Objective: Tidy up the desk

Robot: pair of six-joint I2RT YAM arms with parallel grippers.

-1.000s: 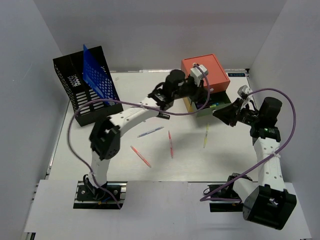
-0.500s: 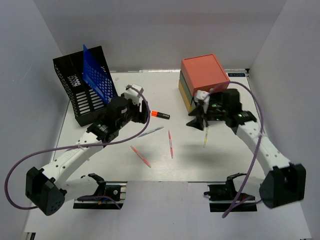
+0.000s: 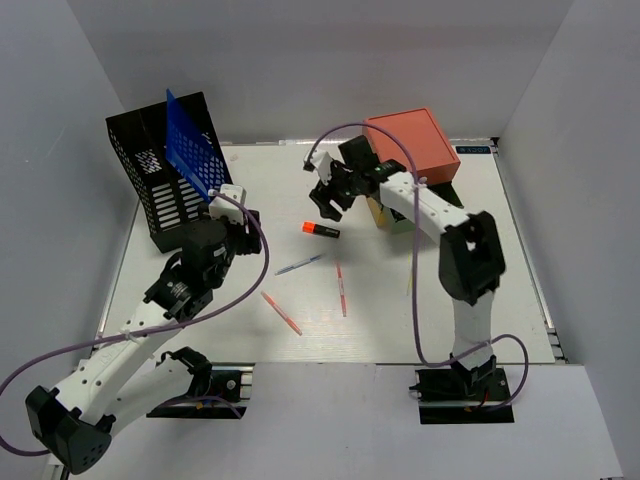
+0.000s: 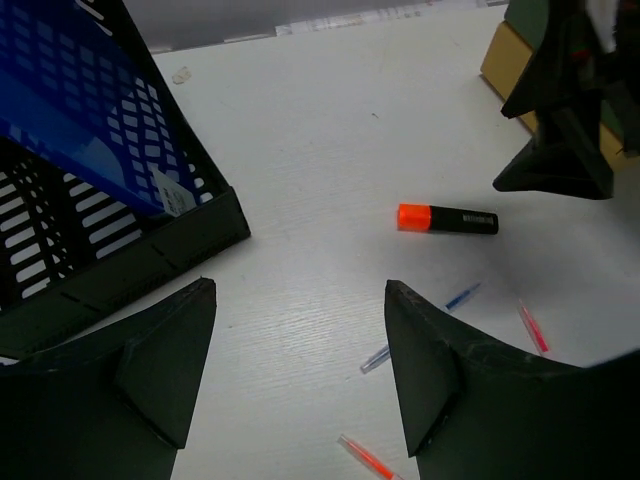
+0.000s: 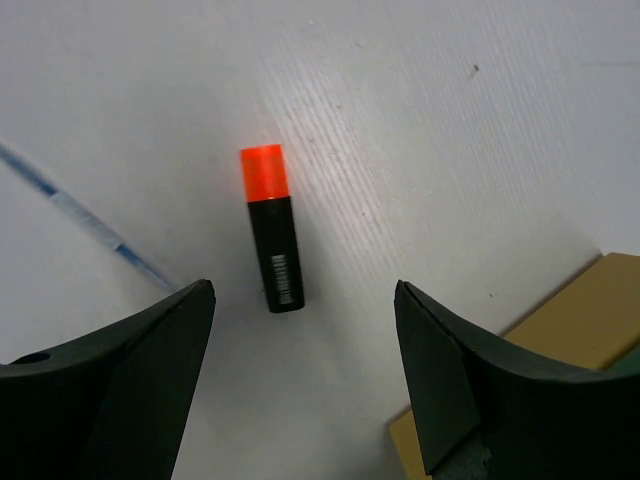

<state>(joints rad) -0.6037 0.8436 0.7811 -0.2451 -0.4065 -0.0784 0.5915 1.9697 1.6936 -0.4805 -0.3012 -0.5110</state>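
The white desk (image 3: 480,300) holds an orange-capped black highlighter (image 3: 320,230) near its middle back. It also holds a blue pen (image 3: 300,264) and two red pens (image 3: 341,288) (image 3: 281,312). My right gripper (image 3: 325,197) hovers open just behind the highlighter (image 5: 273,235), which lies ahead of its spread fingertips (image 5: 302,285). My left gripper (image 3: 243,222) is open and empty, left of the highlighter (image 4: 447,218). The bare desk shows between its fingers (image 4: 297,284), with the blue pen (image 4: 420,328) beside the right one.
A black mesh rack (image 3: 165,195) with a blue folder (image 3: 195,155) stands at the back left, close to my left gripper. The orange-topped drawer box (image 3: 412,145) stands at the back right, its corner (image 5: 590,320) beside my right fingers. The right arm's purple cable (image 3: 414,290) hangs over the desk.
My left arm drew back from the drawer box toward the rack and opened, and the highlighter now lies on the desk. My right arm swung left to the highlighter and opened.
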